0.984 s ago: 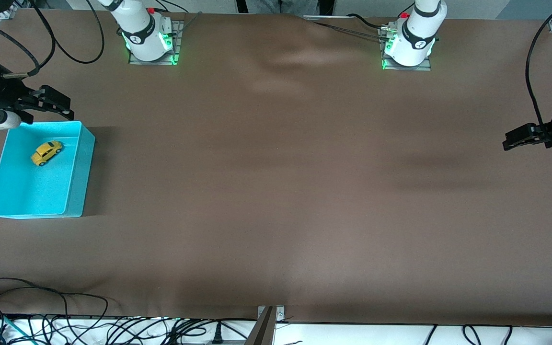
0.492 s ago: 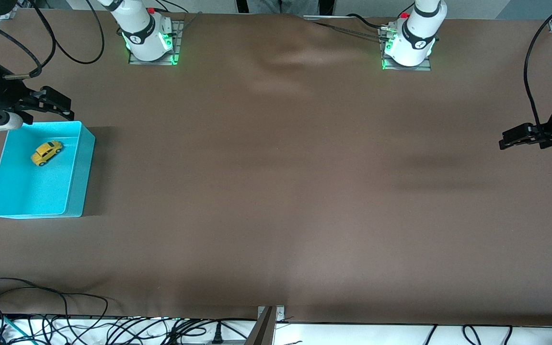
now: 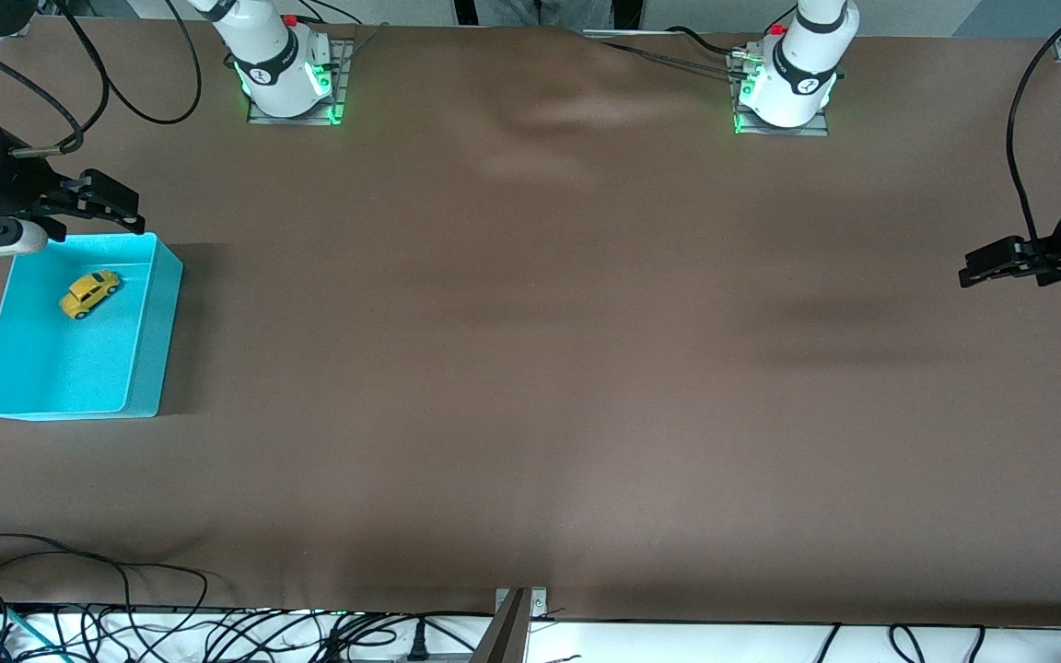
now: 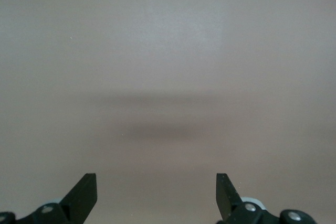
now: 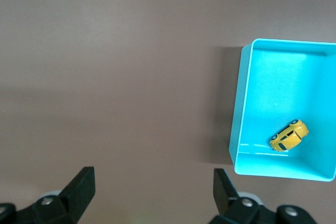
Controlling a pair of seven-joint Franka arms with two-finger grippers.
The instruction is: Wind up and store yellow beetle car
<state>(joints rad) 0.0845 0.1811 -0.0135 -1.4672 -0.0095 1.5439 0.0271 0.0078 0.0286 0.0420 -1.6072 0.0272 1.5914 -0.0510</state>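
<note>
The brown table [image 3: 530,368] spans the whole front view, its surface bare across the middle; the two white arm bases stand along its edge farthest from the front camera, each lit green at the foot. Cables [image 3: 79,617] trail along the edge nearest that camera.

At the right arm's end of the table sits the turquoise bin [image 3: 148,322], open-topped and rectangular, resting flat on the table; the right wrist view shows it from above, its walls [image 5: 239,119] upright and its floor pale blue. Inside it lies the yellow beetle car [image 3: 88,293] — on its wheels on the bin's floor, in the part of the bin farther from the front camera, close to that wall but apart from it; in the right wrist view the car [image 5: 289,135] sits angled to the bin's sides.

The right gripper [image 3: 111,204] hangs in the air over the table just beside the bin's wall farthest from the front camera; its fingers [image 5: 79,187] are spread wide and hold nothing.

The left gripper [image 3: 986,265] hangs over the bare table at the left arm's end, well apart from the bin — its fingers [image 4: 86,190] likewise spread wide and empty, with only brown table beneath them.
</note>
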